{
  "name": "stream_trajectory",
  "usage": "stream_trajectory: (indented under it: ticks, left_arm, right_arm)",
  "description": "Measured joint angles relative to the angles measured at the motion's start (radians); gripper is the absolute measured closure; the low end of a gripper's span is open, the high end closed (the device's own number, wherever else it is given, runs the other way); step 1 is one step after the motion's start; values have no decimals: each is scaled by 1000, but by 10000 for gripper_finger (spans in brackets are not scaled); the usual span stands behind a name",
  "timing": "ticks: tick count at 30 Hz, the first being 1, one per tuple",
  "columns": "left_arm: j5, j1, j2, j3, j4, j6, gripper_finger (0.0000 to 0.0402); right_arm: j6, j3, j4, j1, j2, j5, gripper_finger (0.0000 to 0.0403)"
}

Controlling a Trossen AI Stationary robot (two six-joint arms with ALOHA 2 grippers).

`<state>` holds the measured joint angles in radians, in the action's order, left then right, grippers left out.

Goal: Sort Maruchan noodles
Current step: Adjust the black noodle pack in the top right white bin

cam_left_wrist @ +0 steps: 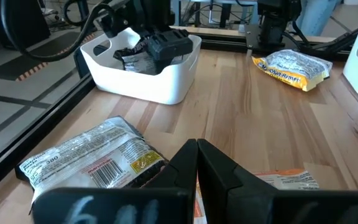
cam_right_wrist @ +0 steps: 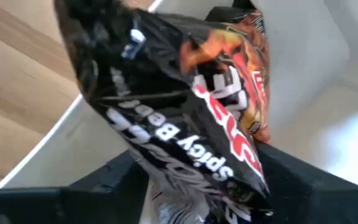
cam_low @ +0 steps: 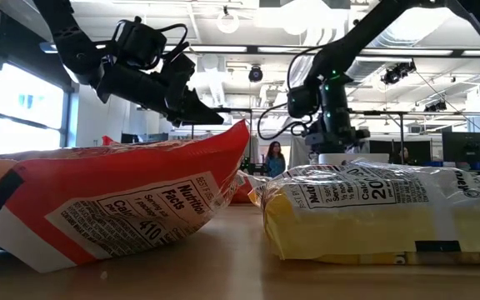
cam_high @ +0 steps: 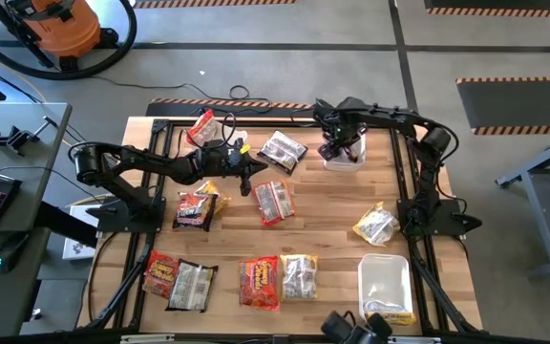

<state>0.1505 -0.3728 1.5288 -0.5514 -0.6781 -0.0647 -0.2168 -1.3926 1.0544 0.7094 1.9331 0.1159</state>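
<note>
Right wrist view shows you a crinkly black packet (cam_right_wrist: 185, 118) with flame-orange print over the white bin (cam_right_wrist: 328, 81); whether your right gripper (cam_high: 340, 145) grips it, you cannot tell.

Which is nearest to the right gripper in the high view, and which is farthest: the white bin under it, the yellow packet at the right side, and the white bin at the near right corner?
From the right gripper:
1. White bin at the far edge, directly under it.
2. Yellow packet, mid-table on the right side.
3. White bin at the near right corner, farthest.
</note>
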Motion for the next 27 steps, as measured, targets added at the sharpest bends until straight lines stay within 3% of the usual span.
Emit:
stream_trajectory:
  ticks: [8, 14, 21, 27]
  left_arm:
    - [0, 0, 0, 0, 0, 0, 398]
    - [0, 0, 0, 0, 0, 0, 398]
    - [0, 0, 0, 0, 0, 0, 398]
    - [0, 0, 0, 0, 0, 0, 398]
  right_arm:
    - [66, -2, -1, 19, -21, 16, 340]
    - [192, 1, 47, 29, -105, -25, 342]
    - [489, 1, 161, 25, -176, -110, 342]
    - [667, 1, 139, 24, -179, -149, 342]
